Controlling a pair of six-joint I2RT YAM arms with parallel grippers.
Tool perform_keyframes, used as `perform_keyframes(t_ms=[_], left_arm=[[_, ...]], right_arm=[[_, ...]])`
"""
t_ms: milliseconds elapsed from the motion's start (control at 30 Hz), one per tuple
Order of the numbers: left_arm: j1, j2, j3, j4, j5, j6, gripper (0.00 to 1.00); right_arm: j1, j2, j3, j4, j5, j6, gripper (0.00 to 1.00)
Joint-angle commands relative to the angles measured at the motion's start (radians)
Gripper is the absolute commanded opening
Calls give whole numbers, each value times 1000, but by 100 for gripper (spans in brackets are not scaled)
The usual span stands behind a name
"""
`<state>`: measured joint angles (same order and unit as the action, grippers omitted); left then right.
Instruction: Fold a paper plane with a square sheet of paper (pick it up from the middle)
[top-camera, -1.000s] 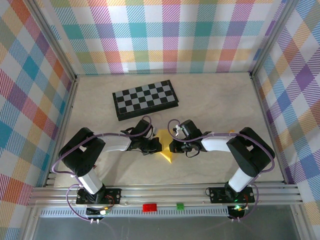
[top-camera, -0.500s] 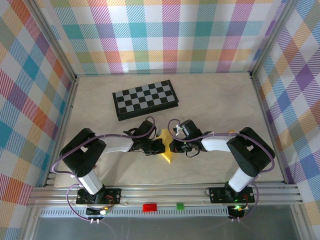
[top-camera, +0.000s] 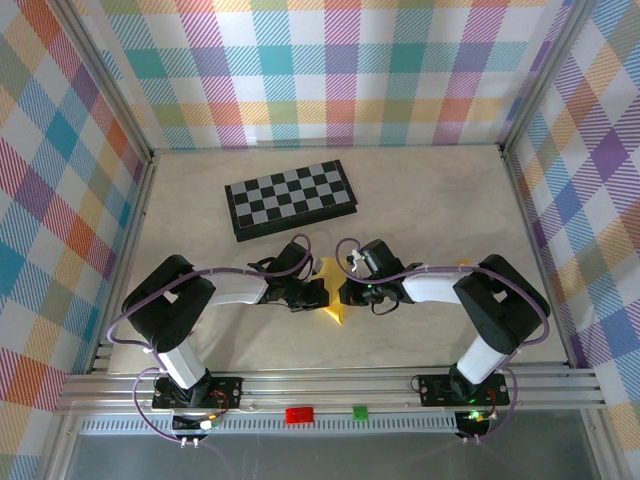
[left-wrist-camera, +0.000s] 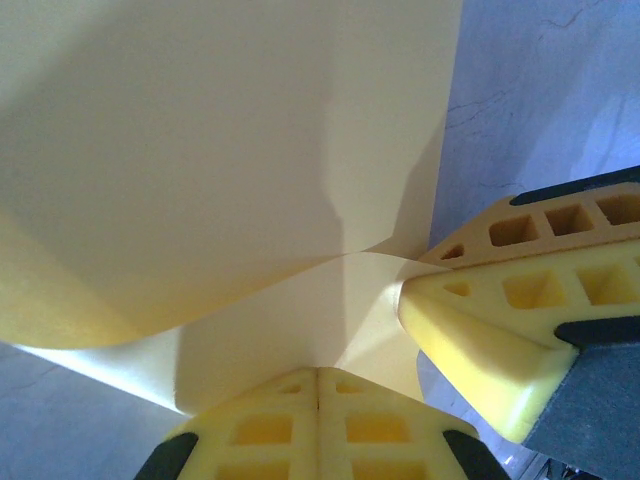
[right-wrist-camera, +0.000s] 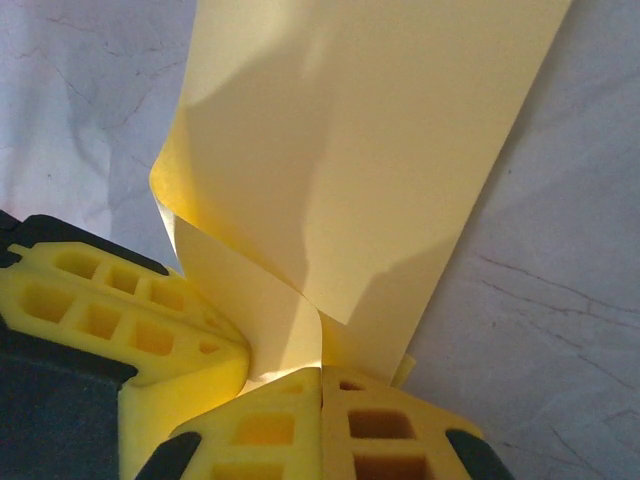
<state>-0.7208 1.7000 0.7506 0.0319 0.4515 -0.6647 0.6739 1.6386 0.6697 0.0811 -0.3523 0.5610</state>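
Note:
The square sheet of paper (top-camera: 334, 312) is thin and yellow, part folded into layers, with a point toward the near edge. It lies on the table between both grippers. My left gripper (top-camera: 316, 291) is shut on its left side; in the left wrist view the paper (left-wrist-camera: 250, 150) runs down into the closed pads of the left gripper (left-wrist-camera: 318, 372). My right gripper (top-camera: 346, 291) is shut on the right side, with a crease of the paper (right-wrist-camera: 370, 150) entering the right gripper (right-wrist-camera: 321, 370). Each wrist view shows the other gripper's fingers (left-wrist-camera: 480, 330) (right-wrist-camera: 130, 320) touching the paper.
The black-and-grey chessboard (top-camera: 291, 198) lies closed behind the grippers. A small orange-yellow block (top-camera: 463, 264) sits by the right arm. Checked walls enclose the pale table (top-camera: 430, 200) on three sides.
My left gripper has slid a little right, closer to the right gripper, so less paper shows between them. The right arm has held still.

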Motion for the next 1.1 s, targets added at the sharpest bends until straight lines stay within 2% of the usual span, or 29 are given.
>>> perform_keyframes(t_ms=[0, 167, 367, 600, 800, 1067], left_arm=[[-5, 17, -23, -48, -40, 14, 4], [-5, -55, -7, -37, -29, 13, 8], [12, -144, 76, -102, -98, 55, 15], [84, 14, 211, -153, -86, 84, 14], [84, 153, 295, -216, -87, 133, 13], [84, 206, 296, -252, -113, 165, 12]], right_arm=[[-2, -34, 22, 8, -1, -5, 4], [-2, -14, 26, 3, -6, -6, 3], [-2, 3, 6, 14, -3, -3, 3], [-2, 4, 6, 10, 4, -3, 3], [-2, -5, 7, 7, 6, -6, 3], [-3, -27, 14, 3, 15, -14, 3]])
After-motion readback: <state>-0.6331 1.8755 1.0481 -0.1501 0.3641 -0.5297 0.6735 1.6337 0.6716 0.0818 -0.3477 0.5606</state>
